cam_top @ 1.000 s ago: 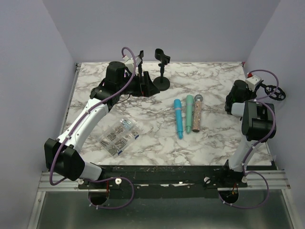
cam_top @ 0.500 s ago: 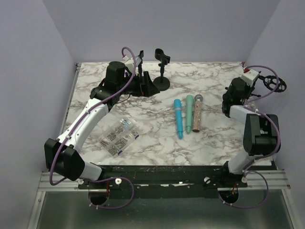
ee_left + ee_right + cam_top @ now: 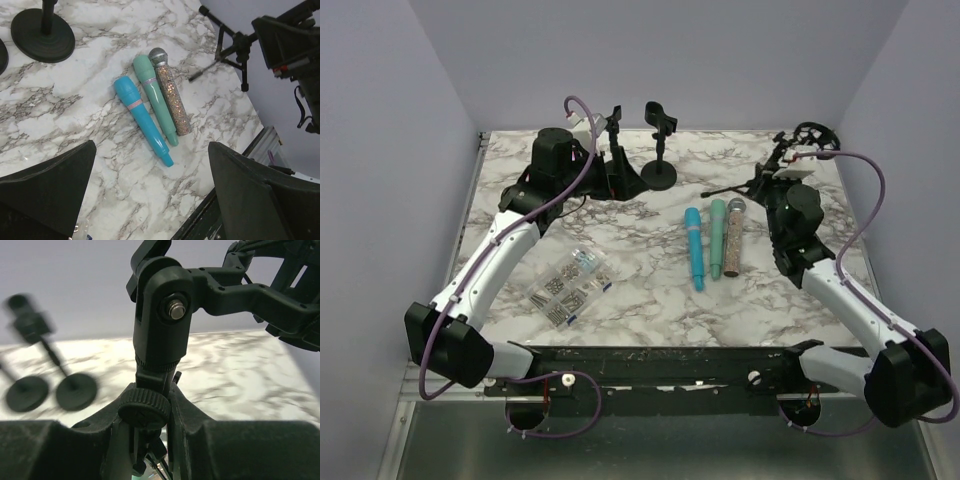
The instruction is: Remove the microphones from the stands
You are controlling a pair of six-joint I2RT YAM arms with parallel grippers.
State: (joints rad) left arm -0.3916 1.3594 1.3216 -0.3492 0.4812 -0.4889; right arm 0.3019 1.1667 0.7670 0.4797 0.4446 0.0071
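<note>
Three microphones lie side by side on the marble table: blue, teal and glittery. My right gripper is shut on the stem of a black tripod stand, just below its knurled knob, and holds it tilted over the table's back right. No microphone shows in its mount. My left gripper is open and empty at the back left.
A round-base stand with an empty clip stands at the back centre. A second one rises right beside my left gripper. A clear box of small parts lies front left. Purple walls close in on both sides.
My right arm has swung from the table's right edge inward and back, carrying the tripod stand with it. My left arm has shifted slightly to the left.
</note>
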